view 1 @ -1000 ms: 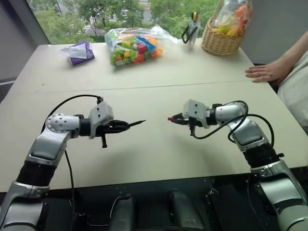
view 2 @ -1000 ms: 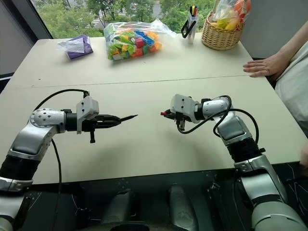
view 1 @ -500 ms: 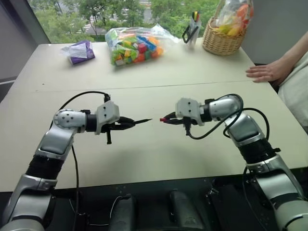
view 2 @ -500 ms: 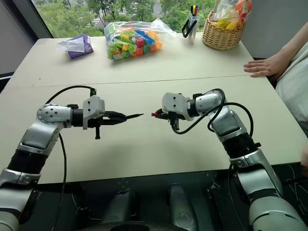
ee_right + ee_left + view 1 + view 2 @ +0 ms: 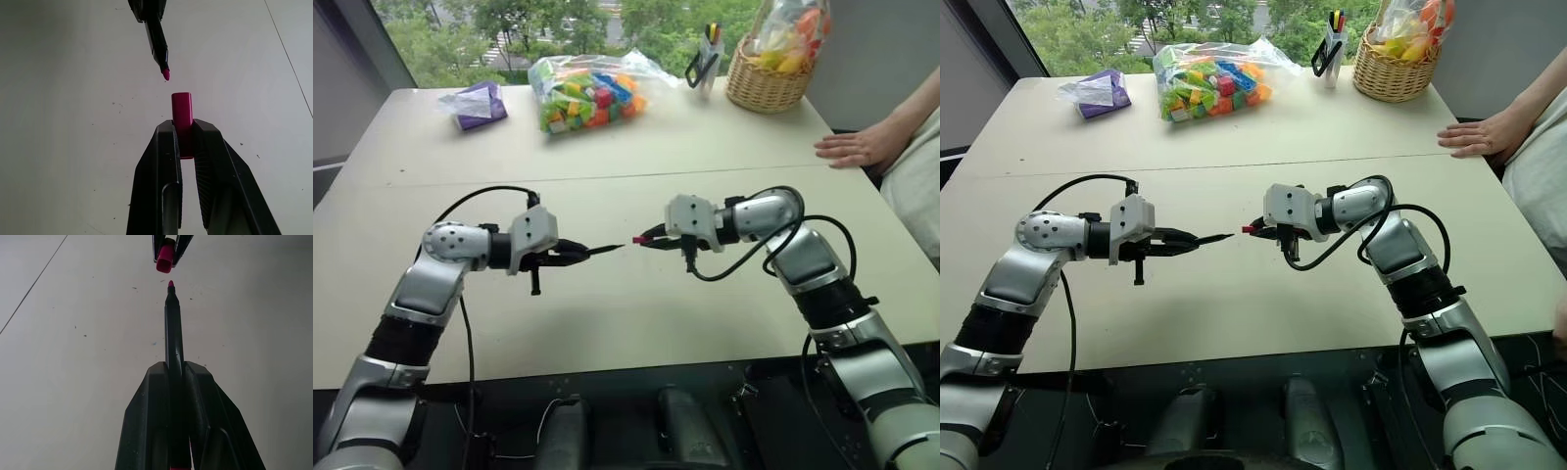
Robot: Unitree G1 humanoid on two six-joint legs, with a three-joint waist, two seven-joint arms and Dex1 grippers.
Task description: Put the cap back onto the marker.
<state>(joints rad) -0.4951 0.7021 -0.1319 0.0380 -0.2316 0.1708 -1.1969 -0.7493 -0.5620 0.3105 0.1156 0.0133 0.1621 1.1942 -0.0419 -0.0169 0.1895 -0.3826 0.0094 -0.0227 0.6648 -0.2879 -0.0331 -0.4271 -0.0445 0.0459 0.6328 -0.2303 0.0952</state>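
Left gripper [image 5: 570, 254] pinches marker [image 5: 173, 328] | right gripper [image 5: 653, 238] pinches cap [image 5: 182, 116] | we align tip with cap mouth, then press straight.

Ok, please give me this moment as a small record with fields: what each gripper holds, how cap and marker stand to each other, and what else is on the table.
left gripper: shut on the marker, tip pointing toward the cap
right gripper: shut on the cap, open end toward the marker tip
cap and marker: close, roughly in line, a small gap between them, not touching
height: both held above the table
task state: cap not yet on
far side of table: bag of blocks, basket, purple packet, pen holder
person's hand: resting on the table's right edge
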